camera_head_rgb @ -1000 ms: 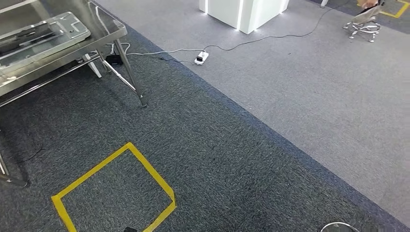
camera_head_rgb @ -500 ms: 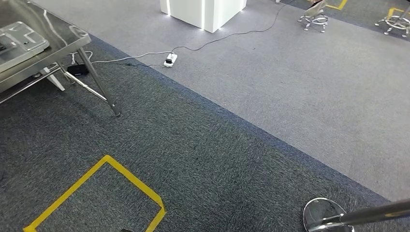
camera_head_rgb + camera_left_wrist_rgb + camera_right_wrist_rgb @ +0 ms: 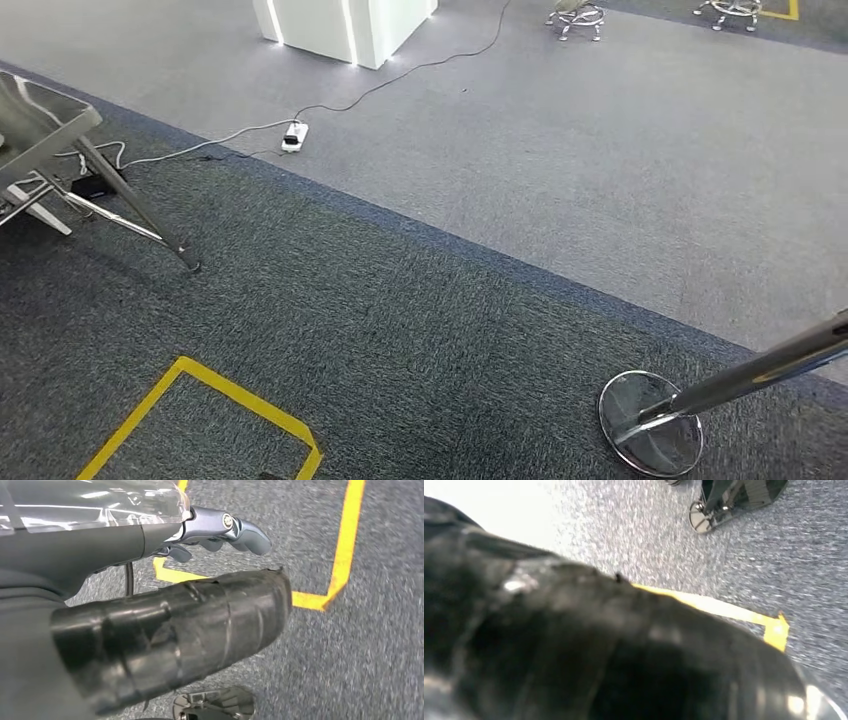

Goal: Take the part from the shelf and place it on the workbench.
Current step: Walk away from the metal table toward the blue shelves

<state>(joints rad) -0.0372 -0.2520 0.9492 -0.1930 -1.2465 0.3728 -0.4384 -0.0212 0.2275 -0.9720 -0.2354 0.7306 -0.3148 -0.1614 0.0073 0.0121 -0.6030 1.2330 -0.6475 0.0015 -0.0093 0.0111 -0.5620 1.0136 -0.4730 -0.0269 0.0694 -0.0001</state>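
Observation:
The steel workbench (image 3: 40,115) shows just its corner and a slanted leg (image 3: 140,215) at the far left of the head view. Neither the part nor the shelf can be seen. In the left wrist view my left hand (image 3: 150,605) hangs over the carpet, its dark taped thumb (image 3: 200,625) apart from the grey fingers (image 3: 235,527), with nothing between them. My right hand (image 3: 599,650) is a blurred dark mass close to the right wrist camera, and its fingers cannot be made out.
A chrome stanchion base (image 3: 650,420) with a leaning pole (image 3: 760,370) stands at lower right. Yellow floor tape (image 3: 200,385) marks a square at lower left. A power strip (image 3: 293,135) with cables lies near a lit white pillar (image 3: 340,25). Stools (image 3: 575,15) stand far back.
The camera has swung to the right: the workbench and its tray have slid out at the left, and the stanchion base has come in at lower right.

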